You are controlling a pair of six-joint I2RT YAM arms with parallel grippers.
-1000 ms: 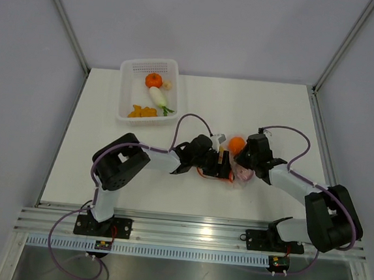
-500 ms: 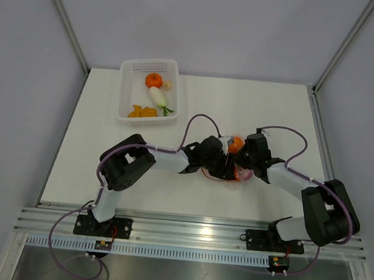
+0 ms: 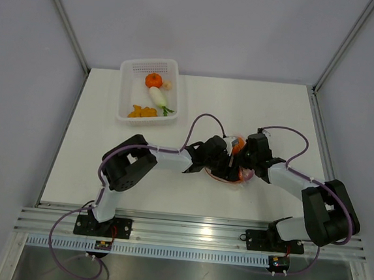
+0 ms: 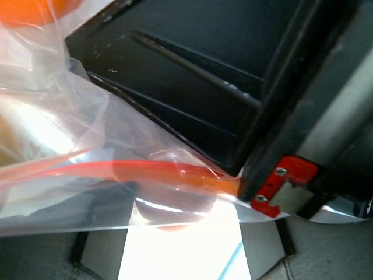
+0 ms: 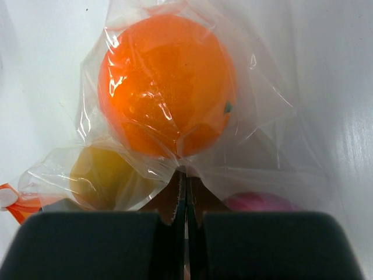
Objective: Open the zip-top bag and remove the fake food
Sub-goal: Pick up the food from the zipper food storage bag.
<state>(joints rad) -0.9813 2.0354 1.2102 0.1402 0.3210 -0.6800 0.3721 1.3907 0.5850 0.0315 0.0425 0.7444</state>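
The clear zip-top bag (image 3: 225, 178) lies mid-table under both grippers. My right gripper (image 5: 182, 175) is shut on a fold of its film. Through the plastic I see fake food: an orange ball (image 5: 166, 81), a yellow piece (image 5: 108, 175) and a pink piece (image 5: 259, 201). My left gripper (image 3: 227, 158) presses in against the right one, over the bag's mouth. In the left wrist view the red-orange zipper strip (image 4: 145, 172) runs across the film, and the left jaws look apart behind it with nothing clamped.
A white perforated basket (image 3: 132, 66) stands at the back left, holding an orange ball (image 3: 153, 80), a white radish-like piece (image 3: 158, 97) and yellow pieces (image 3: 142, 112). Metal posts and grey walls border the table.
The left arm has edged slightly right, its gripper still against the right gripper over the bag. The bag and orange ball are now mostly covered. The right gripper stays pinched.
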